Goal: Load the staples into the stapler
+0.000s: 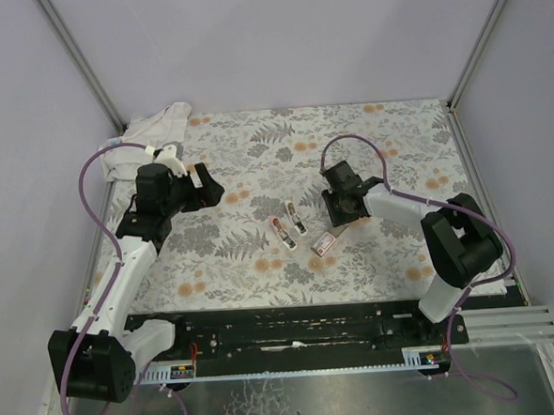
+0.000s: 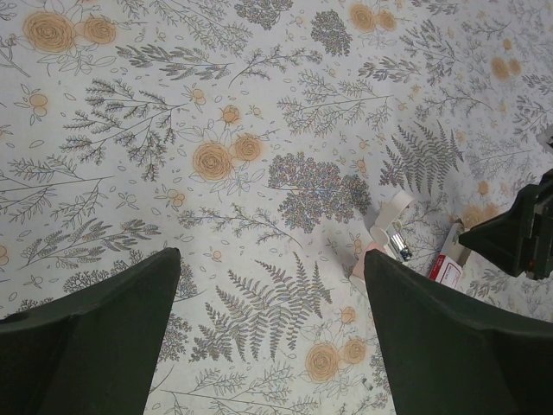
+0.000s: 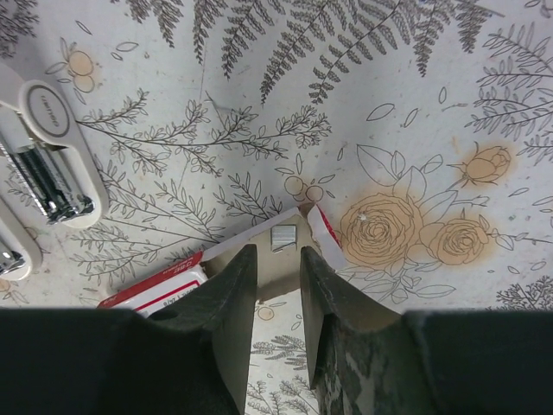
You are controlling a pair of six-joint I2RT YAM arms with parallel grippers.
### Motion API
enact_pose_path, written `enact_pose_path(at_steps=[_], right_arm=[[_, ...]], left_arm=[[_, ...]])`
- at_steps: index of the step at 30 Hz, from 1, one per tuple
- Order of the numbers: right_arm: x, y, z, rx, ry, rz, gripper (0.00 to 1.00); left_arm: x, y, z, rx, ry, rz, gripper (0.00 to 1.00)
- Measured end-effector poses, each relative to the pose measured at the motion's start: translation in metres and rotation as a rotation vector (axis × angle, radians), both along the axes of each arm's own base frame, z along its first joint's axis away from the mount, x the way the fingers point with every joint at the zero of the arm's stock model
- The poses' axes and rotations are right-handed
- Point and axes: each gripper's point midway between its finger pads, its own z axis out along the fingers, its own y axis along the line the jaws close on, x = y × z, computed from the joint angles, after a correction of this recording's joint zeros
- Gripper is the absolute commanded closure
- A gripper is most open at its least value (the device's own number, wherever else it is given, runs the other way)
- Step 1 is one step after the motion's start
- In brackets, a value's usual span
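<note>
Two staplers lie on the floral cloth, side by side; they also show in the right wrist view (image 3: 52, 164) and the left wrist view (image 2: 395, 226). The red staple box (image 1: 324, 243) lies just right of them with its pale inner tray (image 3: 285, 277) pulled out. A small strip of staples (image 3: 284, 237) rests in the tray. My right gripper (image 3: 278, 255) hovers low over the tray, jaws a narrow gap apart and empty, tips just short of the staples. My left gripper (image 2: 270, 259) is wide open and empty over bare cloth, left of the staplers.
A crumpled white rag (image 1: 151, 140) lies at the back left corner by the left arm. The floral cloth (image 1: 255, 152) ends at the black rail near the arm bases. Walls close in on both sides.
</note>
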Motion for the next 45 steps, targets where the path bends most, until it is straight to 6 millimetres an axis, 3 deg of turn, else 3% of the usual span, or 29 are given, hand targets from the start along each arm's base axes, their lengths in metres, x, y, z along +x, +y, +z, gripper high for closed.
enact_pose_path(at_steps=[11,32,35,40,45], right_arm=[[-0.004,-0.003,-0.02,-0.031,0.05,0.001,0.67],[-0.002,-0.001,-0.02,-0.021,0.036,0.002,0.75],[-0.002,0.002,-0.006,0.009,0.013,0.009,0.76],[-0.003,0.017,0.042,0.135,-0.073,0.046,0.75],[-0.024,0.041,0.071,0.337,-0.085,0.115,0.76]], left_arm=[[0.0,0.0,0.0,0.0,0.0,0.0,0.14],[0.001,0.002,0.0,0.0,0.001,0.007,0.14],[0.001,0.002,0.0,0.0,0.001,0.007,0.14],[0.001,0.002,0.0,-0.005,-0.004,0.005,0.14],[-0.002,-0.004,0.0,-0.027,-0.008,-0.02,0.15]])
